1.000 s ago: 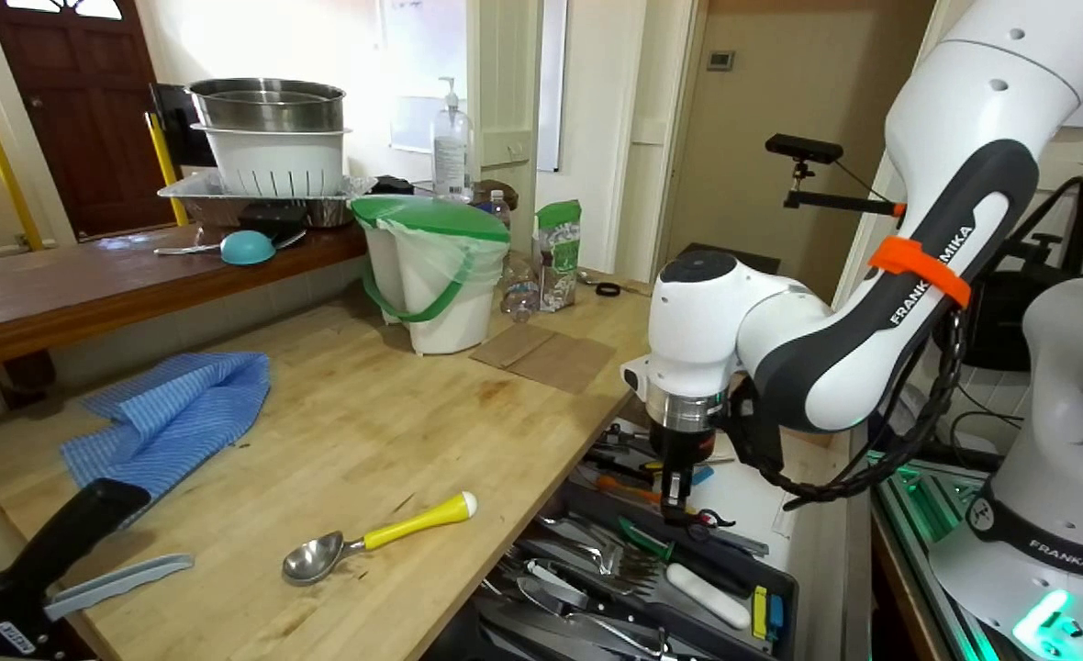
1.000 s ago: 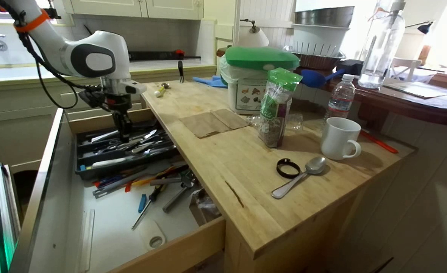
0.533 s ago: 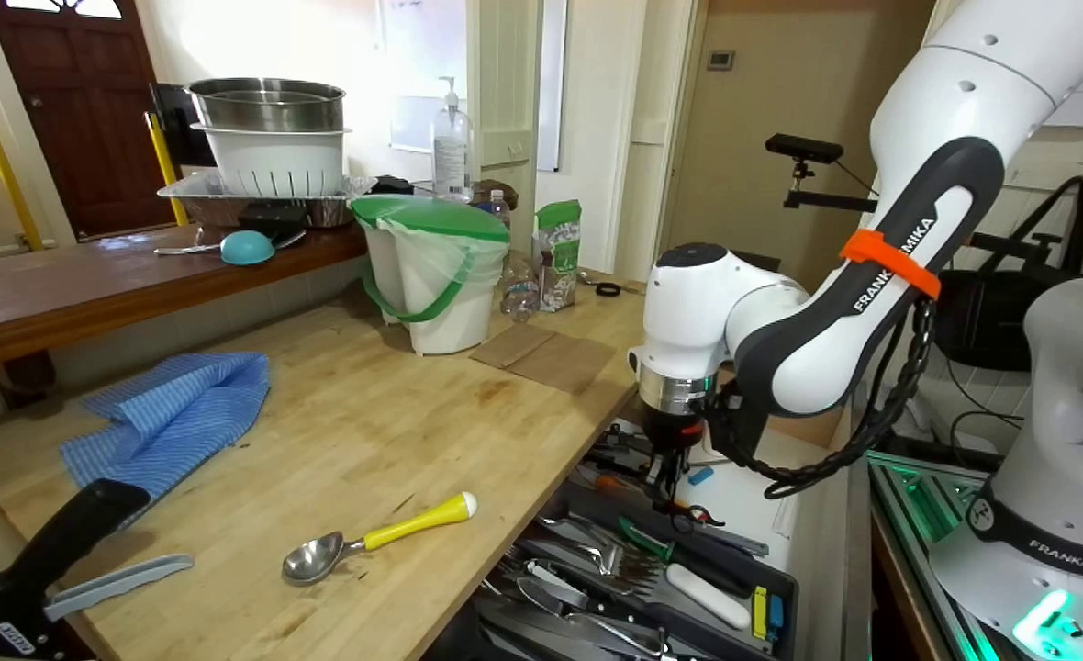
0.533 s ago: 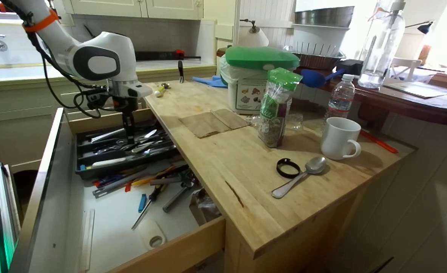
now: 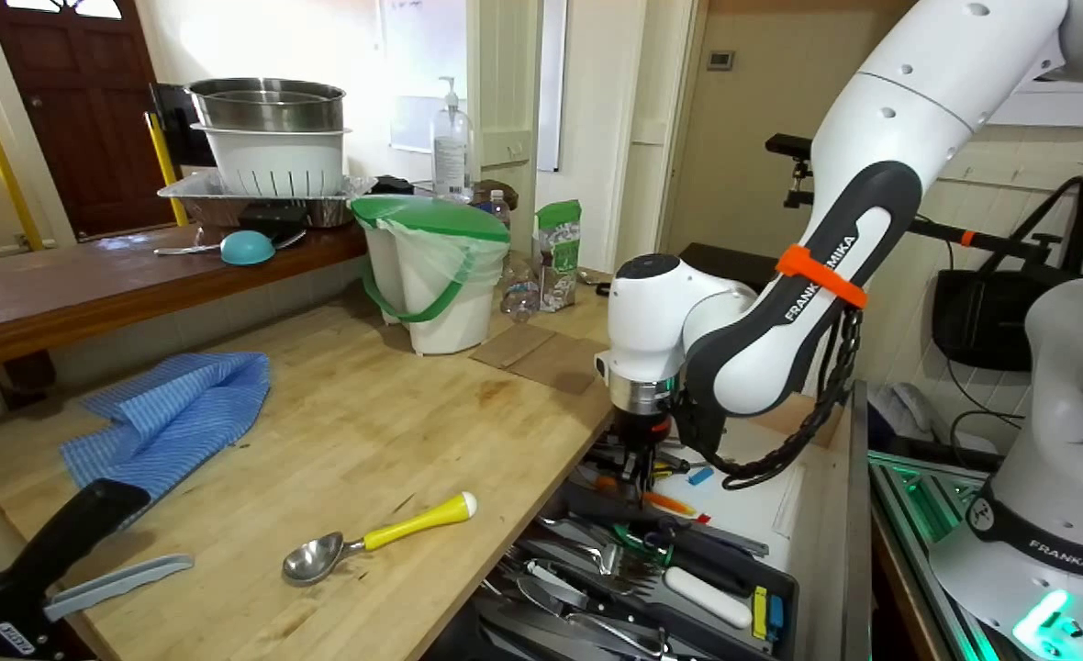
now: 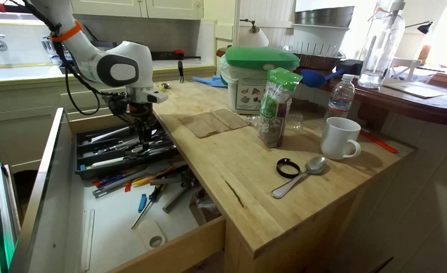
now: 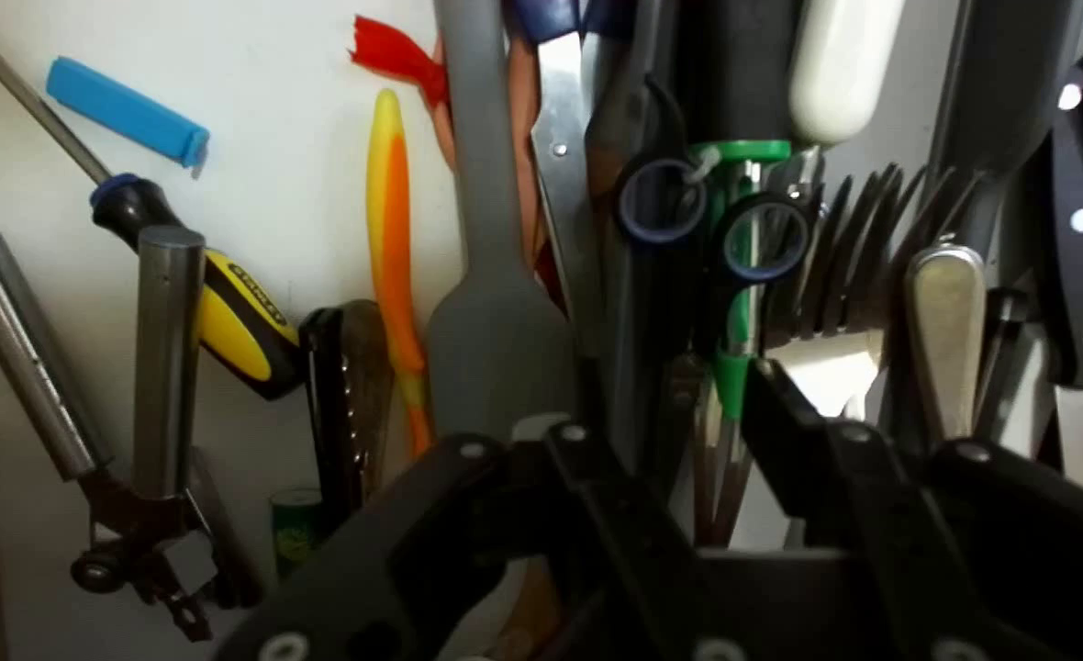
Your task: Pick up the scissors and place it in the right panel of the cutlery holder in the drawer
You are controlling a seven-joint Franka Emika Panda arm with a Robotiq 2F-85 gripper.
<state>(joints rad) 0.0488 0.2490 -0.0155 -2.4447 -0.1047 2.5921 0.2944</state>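
Note:
The scissors [image 7: 659,236], small and dark with two finger loops, lie in the cutlery holder in the wrist view, over a green-and-black handled tool; one loop sits near the dark side wall. They show small and dark in an exterior view [image 5: 668,528]. The dark grey cutlery holder [image 5: 787,588] stands in the drawer [image 5: 858,532]. The right panel [image 7: 858,151], its edge compartment, also holds forks and a white handle. My gripper [image 7: 675,395] is open and empty in the wrist view, its fingers apart, beside the scissors' loops. It hangs low over the holder in both exterior views [image 6: 144,146].
A grey spatula [image 7: 500,358], an orange-yellow handle [image 7: 393,229] and a screwdriver [image 7: 239,312] lie beside the holder. The countertop [image 5: 395,413] edge runs close along the gripper. A green-lidded bucket [image 5: 445,294] and a yellow-handled scoop [image 5: 418,521] stand on it.
The scissors were at the gripper's fingertips and now lie in the holder. The gripper has let go and moved toward the countertop edge.

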